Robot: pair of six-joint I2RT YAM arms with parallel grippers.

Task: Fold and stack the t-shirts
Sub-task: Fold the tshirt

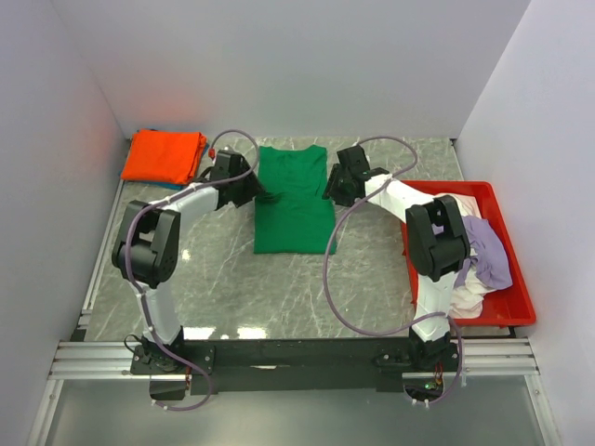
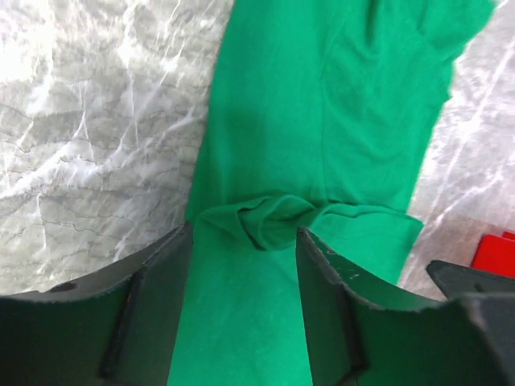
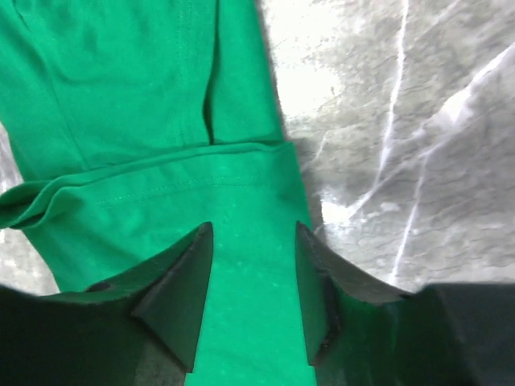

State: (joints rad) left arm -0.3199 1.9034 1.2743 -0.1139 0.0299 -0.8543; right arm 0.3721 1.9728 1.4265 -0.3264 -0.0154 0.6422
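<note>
The bright green t-shirt [image 1: 293,200] lies flat mid-table, its sides folded in to a narrow panel. My left gripper [image 1: 257,192] is open at its left edge; in the left wrist view [image 2: 244,229] green cloth [image 2: 322,121] lies between the fingers, with a small bunched fold at the tips. My right gripper [image 1: 333,186] is open at its right edge; in the right wrist view [image 3: 253,227] it stands over the shirt's folded-up lower part [image 3: 161,193]. A folded orange shirt [image 1: 165,155] lies back left on a blue one [image 1: 181,132]. Lilac [image 1: 488,251] and white [image 1: 469,288] shirts lie crumpled in the tray.
The red plastic tray [image 1: 507,311] stands along the right side, next to the right arm's base; a corner of it shows in the left wrist view [image 2: 495,253]. White walls close in the back and both sides. Grey marble table [image 1: 232,279] surrounds the green shirt.
</note>
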